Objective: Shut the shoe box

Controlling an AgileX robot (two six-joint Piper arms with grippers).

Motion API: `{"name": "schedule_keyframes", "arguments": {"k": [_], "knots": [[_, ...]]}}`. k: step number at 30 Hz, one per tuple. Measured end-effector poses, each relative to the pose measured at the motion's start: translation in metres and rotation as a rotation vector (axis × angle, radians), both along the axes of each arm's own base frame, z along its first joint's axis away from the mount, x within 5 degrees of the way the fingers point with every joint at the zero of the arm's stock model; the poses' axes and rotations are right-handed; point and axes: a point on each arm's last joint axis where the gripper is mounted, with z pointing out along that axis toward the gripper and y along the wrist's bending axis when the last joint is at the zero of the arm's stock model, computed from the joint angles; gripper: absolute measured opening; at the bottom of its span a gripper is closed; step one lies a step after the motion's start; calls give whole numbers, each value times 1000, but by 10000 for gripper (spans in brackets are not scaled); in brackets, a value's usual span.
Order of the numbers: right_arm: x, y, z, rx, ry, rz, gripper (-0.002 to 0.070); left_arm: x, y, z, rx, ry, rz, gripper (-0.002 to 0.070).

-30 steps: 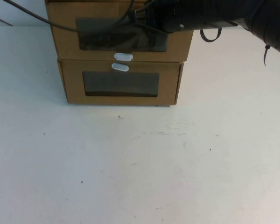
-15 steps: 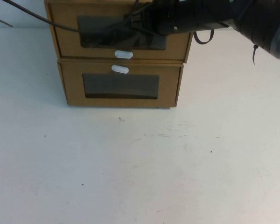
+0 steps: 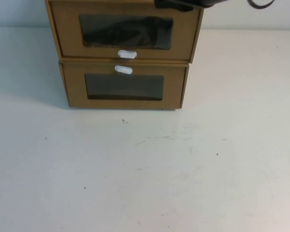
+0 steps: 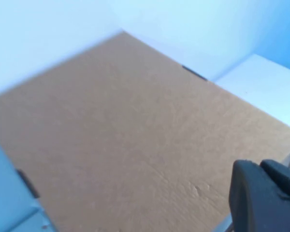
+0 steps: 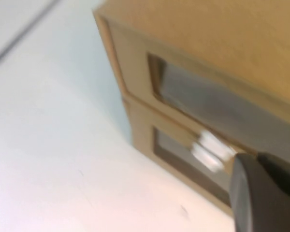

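The shoe box (image 3: 67, 34) is the upper of two stacked brown cardboard boxes at the table's far side. Its white pull tab (image 3: 127, 54) sits just below its clear window. Its front panel stands about level with the front of the lower box (image 3: 75, 87). My right gripper (image 5: 258, 162) is drawn up away from the white tabs (image 5: 210, 147), with its fingers together and empty. Only a dark bit of the right arm (image 3: 179, 4) shows in the high view. My left gripper (image 4: 261, 166) is shut and empty over the shoe box's flat top (image 4: 125, 130).
The lower box has its white tab (image 3: 123, 69) above its window. The white table (image 3: 145, 169) spreads out wide in front of the boxes. A pale wall stands behind the stack.
The right arm lay across the shoe box's front; it has drawn back up and almost out of the high view. The shoe box's tab has shifted slightly toward the far side.
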Motion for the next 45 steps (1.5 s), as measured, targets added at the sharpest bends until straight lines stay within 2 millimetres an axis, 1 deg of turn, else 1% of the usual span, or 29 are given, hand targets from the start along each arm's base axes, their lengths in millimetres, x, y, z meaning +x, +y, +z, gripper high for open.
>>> {"name": "schedule_keyframes", "arguments": {"k": [3,5,6,7,8,11,13,14,16,17,20,22,23,24,28,29,31,34,36,40,43,45], "knots": [[-14,-13,11,-70,2,-32,-13,-31,9,19,14,-36,22,-5],[-26,-24,16,-107,3,-60,-13,-53,15,28,20,-45,30,-5],[-33,-30,19,-120,1,-83,-13,-63,17,29,28,-36,36,-5],[-40,-37,21,-128,5,-108,-13,-73,20,28,38,-24,44,-5],[-48,-45,23,-136,6,-140,-13,-77,22,23,47,-6,52,-5],[-76,-75,26,-140,10,-238,-13,-101,31,16,47,-38,96,-5],[-99,-93,24,-132,13,-288,-13,-119,36,9,38,-73,121,-5],[-112,-101,21,-128,16,-308,-13,-130,39,9,28,-107,131,-5],[-134,-113,14,-106,27,-334,-13,-150,44,-2,1,-138,137,-5],[-146,-118,8,-97,31,-342,-13,-157,45,-11,-12,-136,137,-5],[-178,-133,-7,-68,16,-353,-13,-189,50,-33,-79,-184,138,-5],[-200,-143,-17,-43,-15,-355,-13,-214,55,-52,-130,-222,147,-5],[-210,-148,-23,-32,-27,-356,-13,-229,59,-58,-161,-257,156,-5],[-219,-152,-30,-23,-40,-356,-13,-241,62,-69,-185,-277,168,-5],[-248,-165,-55,9,-85,-358,-13,-277,75,-119,-271,-343,231,-5],[-253,-168,-62,20,-100,-362,-13,-282,77,-129,-284,-356,246,-5],[-262,-173,-74,53,-131,-379,-13,-293,82,-155,-301,-379,275,-5],[-269,-177,-95,82,-143,-395,-13,-302,88,-191,-309,-413,316,-5],[-272,-178,-109,110,-162,-397,-13,-303,91,-213,-293,-437,343,-5],[-272,-177,-134,221,-248,-398,-13,-292,95,-261,-262,-398,415,-5],[-268,-174,-152,319,-290,-401,-13,-285,98,-290,-243,-370,470,-5],[-265,-172,-164,368,-323,-394,-13,-283,102,-306,-240,-367,512,-5]]}}
